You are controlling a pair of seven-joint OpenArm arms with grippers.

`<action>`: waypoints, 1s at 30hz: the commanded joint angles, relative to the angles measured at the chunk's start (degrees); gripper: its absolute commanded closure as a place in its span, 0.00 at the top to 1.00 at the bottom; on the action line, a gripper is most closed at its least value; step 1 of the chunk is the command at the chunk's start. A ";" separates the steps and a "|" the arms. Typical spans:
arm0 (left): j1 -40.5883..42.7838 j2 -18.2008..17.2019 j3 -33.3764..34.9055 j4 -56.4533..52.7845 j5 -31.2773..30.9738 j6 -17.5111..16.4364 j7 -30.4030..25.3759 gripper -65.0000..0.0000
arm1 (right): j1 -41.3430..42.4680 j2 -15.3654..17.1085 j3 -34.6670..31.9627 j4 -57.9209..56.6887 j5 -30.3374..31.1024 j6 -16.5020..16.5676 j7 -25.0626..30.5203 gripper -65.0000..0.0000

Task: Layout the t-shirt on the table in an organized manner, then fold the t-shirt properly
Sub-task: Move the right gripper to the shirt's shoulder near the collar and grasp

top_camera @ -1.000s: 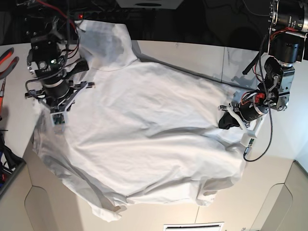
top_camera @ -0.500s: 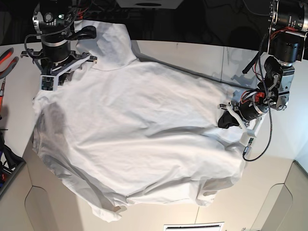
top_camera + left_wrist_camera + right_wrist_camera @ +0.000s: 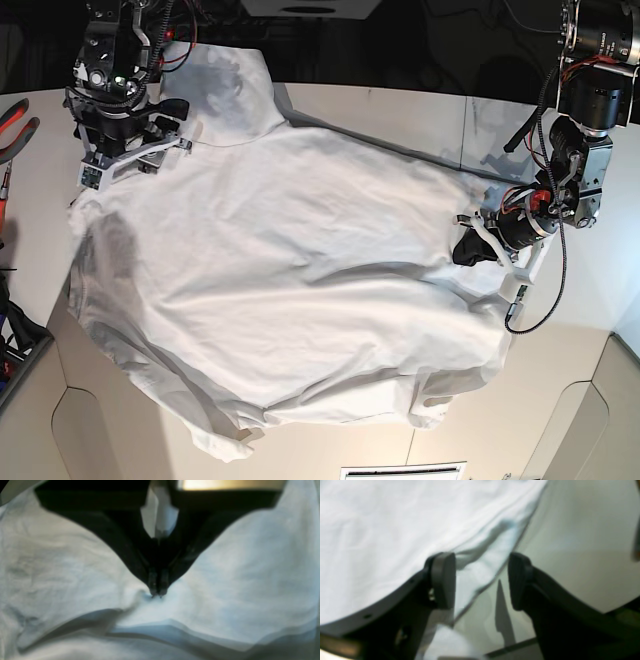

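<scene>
1. A large white t-shirt [image 3: 290,270] lies spread and wrinkled over most of an off-white table [image 3: 400,110] in the overhead base view. One sleeve reaches toward the upper left of the frame. The bottom edge bunches into folds at the lower centre.

2. The left gripper [image 3: 470,248] sits at the right side of the base view, at the shirt's right edge. In its wrist view the jaws are clenched tight, their tips meeting at the centre of the frame on a small pinch of white cloth [image 3: 155,593]. The fabric puckers around that point.

3. The right gripper [image 3: 125,150] is at the upper left of the base view, above the shirt's shoulder area. In its wrist view the two dark pads [image 3: 443,580] stand well apart with nothing between them. The shirt's edge runs diagonally behind the gap, with bare table to the right of the frame. It is released and holds nothing.

4. Judged from this, the layout step is in hand. The shirt is broadly spread but still creased, and no fold is made.

5. The next move likely calls for the free gripper to take a new hold on an edge. It would then pull against the held side to flatten the cloth.
</scene>
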 commanded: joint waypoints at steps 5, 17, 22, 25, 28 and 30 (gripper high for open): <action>0.35 -0.26 0.42 -0.39 2.40 0.20 4.50 0.00 | 0.33 -0.94 -0.07 0.92 3.21 2.45 1.64 0.52; 0.37 -0.28 0.44 -0.39 1.57 -2.38 4.59 0.00 | 3.61 -1.84 -0.07 0.92 3.72 2.75 2.51 0.52; 0.37 -0.28 0.44 -0.39 1.57 -2.38 4.59 0.00 | 3.48 -2.38 -0.07 0.92 0.79 1.40 1.53 0.52; 0.37 -0.28 0.42 -0.39 1.57 -2.38 4.59 0.00 | 2.58 -2.36 -0.07 0.92 -0.90 0.83 1.62 0.52; 0.35 -0.28 0.44 -0.39 1.57 -2.38 4.57 0.00 | 1.64 -2.36 -0.07 0.90 -1.11 0.83 1.64 0.52; 0.35 -0.28 0.44 -0.39 1.55 -2.40 4.57 0.00 | 1.25 -2.36 -0.07 0.85 -1.14 0.83 1.64 0.52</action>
